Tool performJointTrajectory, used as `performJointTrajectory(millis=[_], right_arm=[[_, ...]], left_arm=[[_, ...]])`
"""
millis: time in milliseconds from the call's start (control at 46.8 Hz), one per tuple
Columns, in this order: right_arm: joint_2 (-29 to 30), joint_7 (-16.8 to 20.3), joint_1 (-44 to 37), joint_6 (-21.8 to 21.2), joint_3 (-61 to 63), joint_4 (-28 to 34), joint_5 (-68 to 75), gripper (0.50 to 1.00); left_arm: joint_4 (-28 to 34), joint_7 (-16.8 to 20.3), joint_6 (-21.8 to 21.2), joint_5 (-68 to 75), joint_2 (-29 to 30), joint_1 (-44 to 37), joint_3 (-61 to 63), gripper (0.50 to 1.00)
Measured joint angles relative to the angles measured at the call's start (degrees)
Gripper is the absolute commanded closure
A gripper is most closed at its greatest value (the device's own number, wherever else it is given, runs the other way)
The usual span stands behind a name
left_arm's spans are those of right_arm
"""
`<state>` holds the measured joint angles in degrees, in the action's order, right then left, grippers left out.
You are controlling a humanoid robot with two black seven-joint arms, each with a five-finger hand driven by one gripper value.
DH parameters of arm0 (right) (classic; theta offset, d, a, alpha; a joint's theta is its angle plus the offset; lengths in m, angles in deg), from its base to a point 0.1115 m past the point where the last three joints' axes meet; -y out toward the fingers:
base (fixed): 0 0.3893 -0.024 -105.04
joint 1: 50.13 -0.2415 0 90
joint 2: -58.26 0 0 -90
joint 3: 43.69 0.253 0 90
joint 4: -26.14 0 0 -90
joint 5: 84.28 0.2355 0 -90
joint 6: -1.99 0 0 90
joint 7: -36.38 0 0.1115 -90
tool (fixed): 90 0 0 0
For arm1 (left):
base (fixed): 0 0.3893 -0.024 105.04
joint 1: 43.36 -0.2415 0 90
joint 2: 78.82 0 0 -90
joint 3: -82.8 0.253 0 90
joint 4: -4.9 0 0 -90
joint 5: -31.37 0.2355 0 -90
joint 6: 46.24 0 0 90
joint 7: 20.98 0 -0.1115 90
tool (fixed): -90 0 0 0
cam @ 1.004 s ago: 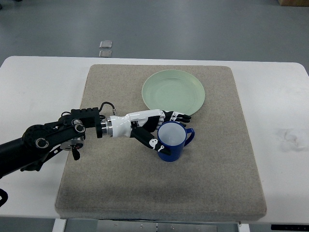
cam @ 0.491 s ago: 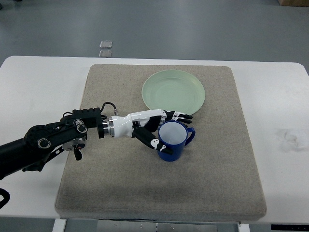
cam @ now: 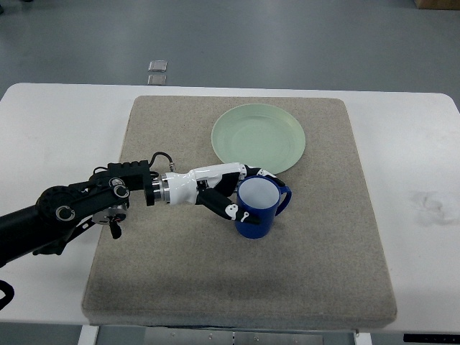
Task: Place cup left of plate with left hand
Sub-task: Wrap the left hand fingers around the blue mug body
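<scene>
A blue cup point(cam: 259, 208) with a white inside stands on the grey mat, just below the pale green plate point(cam: 258, 136). Its handle points right. My left hand point(cam: 241, 192) comes in from the left and wraps the cup's left side: fingers curl behind the rim on the far side, the thumb presses the near wall. The cup leans slightly and still rests on the mat. The right hand does not show.
The grey mat point(cam: 172, 273) covers the middle of the white table point(cam: 50, 122). The mat left of the plate is bare. A faint smudge point(cam: 430, 202) marks the table at right. Two small tiles point(cam: 157, 72) lie on the floor beyond.
The fingers have closed further around the cup's far rim. The cup has shifted slightly and tilted, its handle now a little higher.
</scene>
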<state>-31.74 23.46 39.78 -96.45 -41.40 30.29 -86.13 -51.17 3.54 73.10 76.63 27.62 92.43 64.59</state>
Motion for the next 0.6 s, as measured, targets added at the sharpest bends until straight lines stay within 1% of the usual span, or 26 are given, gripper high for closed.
performJointTrajectory(millis=[43, 299, 513, 598], right_arm=[[0.0, 0.0, 0.0, 0.0, 0.0, -0.01, 0.0, 0.568], [0.0, 0.0, 0.0, 0.0, 0.0, -0.02, 0.0, 0.568], [0.0, 0.0, 0.0, 0.0, 0.0, -0.02, 0.0, 0.568], [0.0, 0.0, 0.0, 0.0, 0.0, 0.01, 0.0, 0.568]], left_arm=[[0.0, 0.0, -0.08, 0.0, 0.02, 0.0, -0.01, 0.761], [0.0, 0.26, -0.15, 0.0, 0.04, 0.06, -0.15, 0.761], [0.0, 0.27, -0.31, -0.09, -0.08, 0.18, -0.85, 0.774], [0.0, 0.26, -0.97, -0.17, -0.08, 0.33, -1.03, 0.774]])
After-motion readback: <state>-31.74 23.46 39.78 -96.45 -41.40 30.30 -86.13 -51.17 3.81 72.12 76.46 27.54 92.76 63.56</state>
